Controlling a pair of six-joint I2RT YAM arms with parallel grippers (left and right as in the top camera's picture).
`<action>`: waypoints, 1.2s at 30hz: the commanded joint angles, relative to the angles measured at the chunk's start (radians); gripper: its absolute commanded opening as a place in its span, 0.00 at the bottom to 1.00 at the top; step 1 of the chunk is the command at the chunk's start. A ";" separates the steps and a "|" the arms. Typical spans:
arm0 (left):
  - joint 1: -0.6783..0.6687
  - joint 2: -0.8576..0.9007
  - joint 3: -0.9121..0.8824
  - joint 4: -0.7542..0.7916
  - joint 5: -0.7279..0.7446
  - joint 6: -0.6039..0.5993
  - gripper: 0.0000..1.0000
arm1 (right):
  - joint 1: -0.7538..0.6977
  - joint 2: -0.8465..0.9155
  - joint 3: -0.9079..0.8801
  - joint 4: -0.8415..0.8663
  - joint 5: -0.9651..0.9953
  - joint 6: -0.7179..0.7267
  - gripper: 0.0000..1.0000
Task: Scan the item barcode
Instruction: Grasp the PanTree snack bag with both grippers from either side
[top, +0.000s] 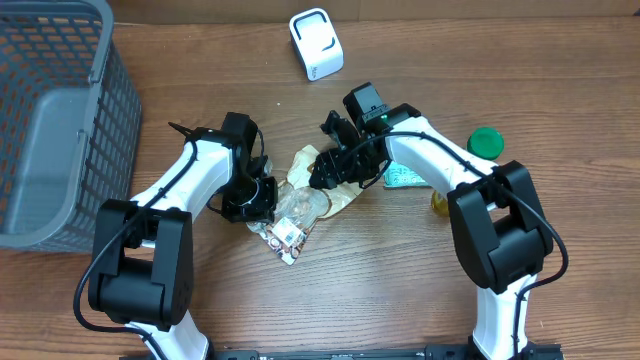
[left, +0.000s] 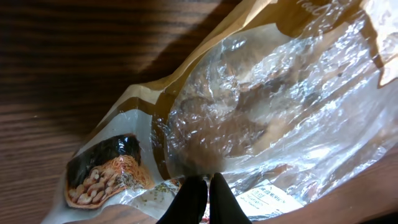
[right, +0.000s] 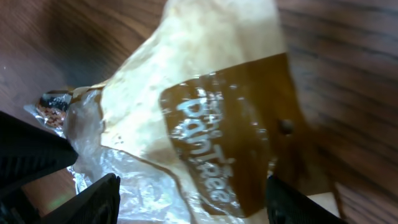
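Observation:
The item is a snack bag of brown paper and clear film, lying crumpled at the table's middle between both arms. My left gripper is at its left edge. In the left wrist view its fingers are shut, tips pinching the clear film of the bag. A white printed label shows near them; no barcode is readable. My right gripper stands over the bag's upper end. Its jaws are wide open on either side of the brown printed panel, not touching it.
A white scanner stand sits at the back centre. A grey mesh basket fills the far left. By the right arm lie a green-capped bottle, a teal packet and a small yellow item.

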 joint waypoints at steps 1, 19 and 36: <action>-0.005 0.058 -0.012 0.016 -0.028 -0.014 0.04 | 0.034 0.003 -0.004 0.003 -0.019 -0.016 0.71; -0.005 0.087 -0.028 0.023 -0.113 -0.014 0.04 | 0.073 0.003 -0.148 0.129 -0.188 0.071 0.64; -0.005 0.087 -0.028 0.027 -0.147 -0.014 0.04 | 0.063 0.003 -0.148 0.203 -0.395 0.071 0.84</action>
